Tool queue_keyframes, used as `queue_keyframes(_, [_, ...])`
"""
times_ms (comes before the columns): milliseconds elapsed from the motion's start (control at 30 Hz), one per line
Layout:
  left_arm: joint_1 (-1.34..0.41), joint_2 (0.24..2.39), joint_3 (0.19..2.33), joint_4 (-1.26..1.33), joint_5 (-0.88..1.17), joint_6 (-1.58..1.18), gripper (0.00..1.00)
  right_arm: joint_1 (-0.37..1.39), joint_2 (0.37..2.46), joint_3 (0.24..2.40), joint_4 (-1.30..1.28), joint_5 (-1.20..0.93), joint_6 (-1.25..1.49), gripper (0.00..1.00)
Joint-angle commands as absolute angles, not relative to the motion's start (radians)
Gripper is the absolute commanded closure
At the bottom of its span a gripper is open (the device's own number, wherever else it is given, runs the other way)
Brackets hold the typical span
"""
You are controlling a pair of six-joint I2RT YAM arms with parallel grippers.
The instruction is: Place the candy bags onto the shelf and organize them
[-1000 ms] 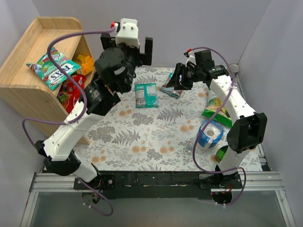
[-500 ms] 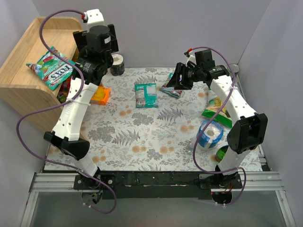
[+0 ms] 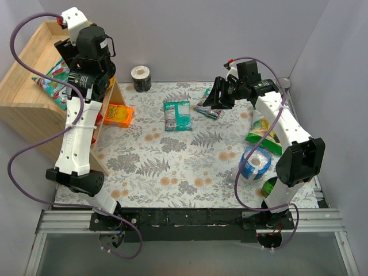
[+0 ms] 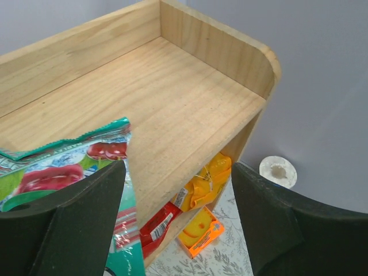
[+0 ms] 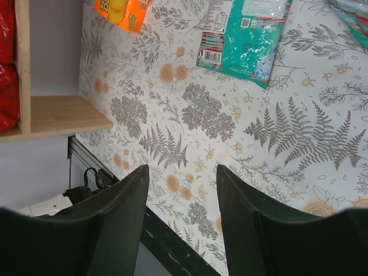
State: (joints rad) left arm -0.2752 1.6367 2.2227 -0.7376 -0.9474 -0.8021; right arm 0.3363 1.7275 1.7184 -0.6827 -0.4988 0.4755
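My left gripper (image 4: 177, 172) and right gripper (image 5: 183, 172) both gape empty (left above the shelf (image 4: 172, 98)), with three on the tabletop (image 5: 230, 144): teal candy bag (image 5: 244, 34), orange candy box (image 5: 122, 11), striped candy bag (image 3: 204, 110).

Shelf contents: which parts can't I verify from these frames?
- Lower tier of the shelf: top view, blocked by the left arm; left wrist shows only edges of a red bag and a yellow bag under the top board.
- Striped bag beside the right gripper: top view, half covered by it; right wrist, cut off at the corner.

Bright even light, soft shadows, sharp focus, slight wide-angle distortion
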Motion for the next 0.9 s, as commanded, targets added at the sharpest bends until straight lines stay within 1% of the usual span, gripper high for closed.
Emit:
queue_keyframes(0, [-0.204,1.562,2.211,-0.767,-0.962,-0.836,0.28,0.337,1.697,1.740,-0.687,-0.503,0.479,0.43])
queue_keyframes(200, [-0.092,1.537,2.149,-0.856,-0.859,-0.931,0.31,0.337,1.709,1.755,-0.693,-0.511,0.485,0.44])
queue_keyframes(333, [-0.054,1.528,2.123,-0.894,-0.827,-0.960,0.32,0.337,1.721,1.770,-0.703,-0.511,0.485,0.45])
queue_keyframes(600, [-0.002,1.508,2.079,-0.956,-0.867,-1.002,0.32,0.337,1.723,1.766,-0.704,-0.512,0.488,0.46])
queue_keyframes(633, [0.036,1.502,2.076,-0.965,-0.874,-1.005,0.32,0.337,1.724,1.769,-0.704,-0.512,0.488,0.46])
queue_keyframes(767, [0.084,1.462,2.020,-0.948,-0.908,-0.993,0.33,0.336,1.726,1.772,-0.706,-0.515,0.488,0.46])
queue_keyframes(867, [0.089,1.425,2.000,-0.936,-0.936,-0.979,0.34,0.337,1.727,1.773,-0.706,-0.518,0.488,0.47])
